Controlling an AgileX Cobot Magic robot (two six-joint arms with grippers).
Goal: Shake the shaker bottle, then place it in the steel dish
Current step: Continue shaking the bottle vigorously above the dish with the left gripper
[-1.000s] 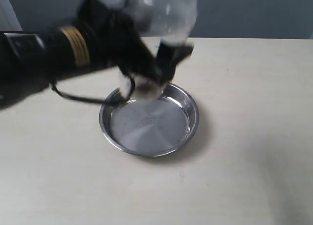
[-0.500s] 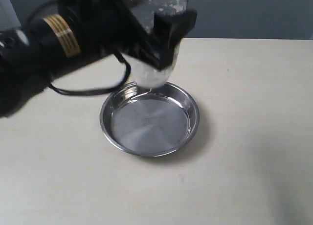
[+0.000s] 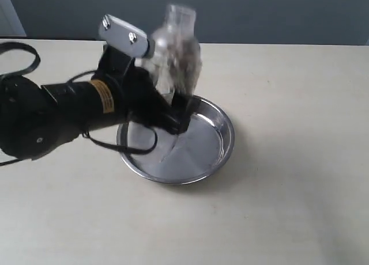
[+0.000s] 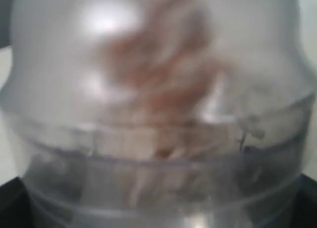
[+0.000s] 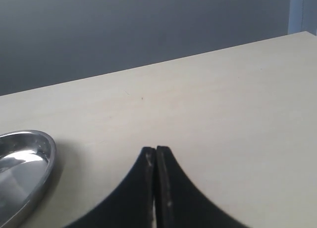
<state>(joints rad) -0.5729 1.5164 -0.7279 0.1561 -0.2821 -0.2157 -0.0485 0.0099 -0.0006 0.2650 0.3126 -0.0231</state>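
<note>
table (image 3: pixel 288 207): pale, wood-toned, bare across the near side in the exterior view.
steel dish (image 3: pixel 230 144): round, shallow and shiny, sitting flat on the table around the middle; sloped sides, rolled rim, and a bare mirror-bright floor that shows only streaks of reflection.
cable (image 3: pixel 138 151): a thin black loop hanging from the arm over the dish's left rim.
left arm (image 3: pixel 57 112): thick and black with a yellow label band, reaching in from the left; a grey plate (image 3: pixel 123 36) with two screws sticks up behind the wrist.
left gripper (image 3: pixel 180 112): over the far middle of the dish, its black fingers clamped around the lower body of the bottle.
shaker bottle (image 3: pixel 173 60): clear plastic, roughly upright, smeared by motion blur; domed shoulder and a narrow neck cap (image 3: pixel 180 14) on top. its base is hidden behind the fingers, so i cannot tell whether it touches the dish.
inside the bottle: brown grains (image 4: pixel 163 84) mixed with paler ones, blurred into a streak up through the dome in the left wrist view, where the bottle fills the whole picture.
right gripper (image 5: pixel 156 156): fingers pressed together with nothing between them, well above bare table, the dish's rim well off to one side.
wall (image 3: pixel 277 14): plain dark grey-blue beyond the table's far edge.
</note>
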